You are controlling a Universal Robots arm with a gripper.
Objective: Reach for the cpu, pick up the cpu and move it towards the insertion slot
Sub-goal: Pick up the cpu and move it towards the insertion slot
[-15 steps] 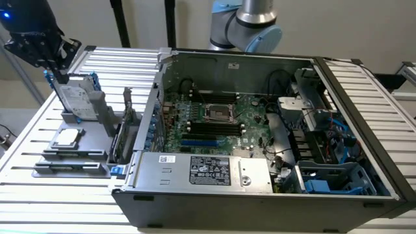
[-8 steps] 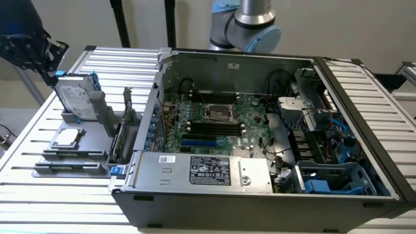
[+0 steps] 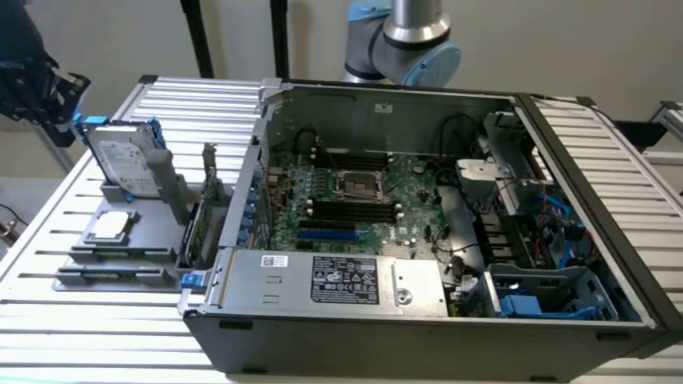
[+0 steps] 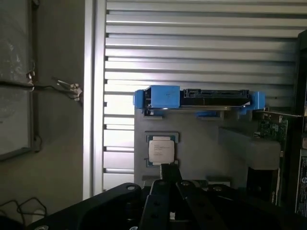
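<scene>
The arm (image 3: 411, 40) rises behind the computer case (image 3: 427, 332), its blue-capped joint above the case's back wall. The end effector (image 4: 169, 168) is closed and empty, fingers together, pointing toward the cpu (image 4: 160, 149). The cpu lies flat in a grey tray (image 4: 201, 155) outside the case, on the exterior view's left. The insertion slot (image 3: 361, 186) sits inside the case.

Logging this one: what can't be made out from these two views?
- cpu: its printing is too small to read, both views.
- insertion slot: exterior view, contacts in its dark centre too small to tell.
- hard drive: wrist view meets it edge-on, so its label is hidden.
- gripper: shut; its body is cut off by the wrist picture's edge.
- arm: cut off by the exterior view's top edge.
</scene>
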